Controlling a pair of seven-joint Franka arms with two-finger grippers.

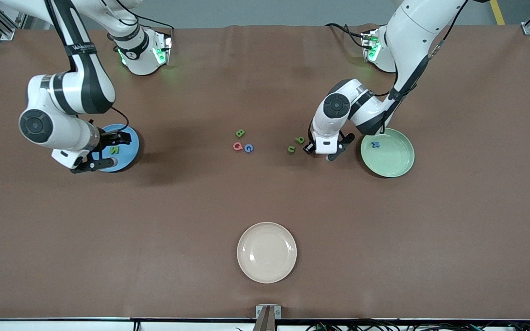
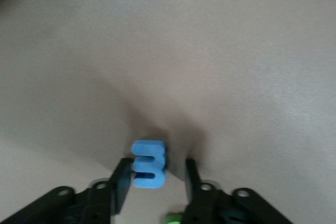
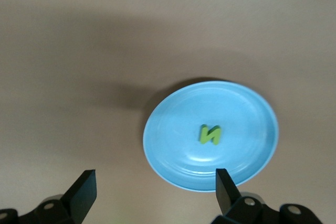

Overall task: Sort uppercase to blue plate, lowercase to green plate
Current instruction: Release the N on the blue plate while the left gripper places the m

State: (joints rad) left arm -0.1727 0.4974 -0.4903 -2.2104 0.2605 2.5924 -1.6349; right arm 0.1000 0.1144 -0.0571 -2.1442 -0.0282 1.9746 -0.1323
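Left wrist view shows the left gripper (image 2: pixel 153 179) low over the worktop (image 2: pixel 220 51), jaws spread around the blue m (image 2: pixel 149 163), not yet pinching it. Foam this small is probably light and squashy, so a gentle squeeze across its flat faces should do. Over the blue plate (image 3: pixel 173 171), the right gripper (image 3: pixel 156 190) hangs with jaws spread wide, the green N (image 3: pixel 210 134) lying below.
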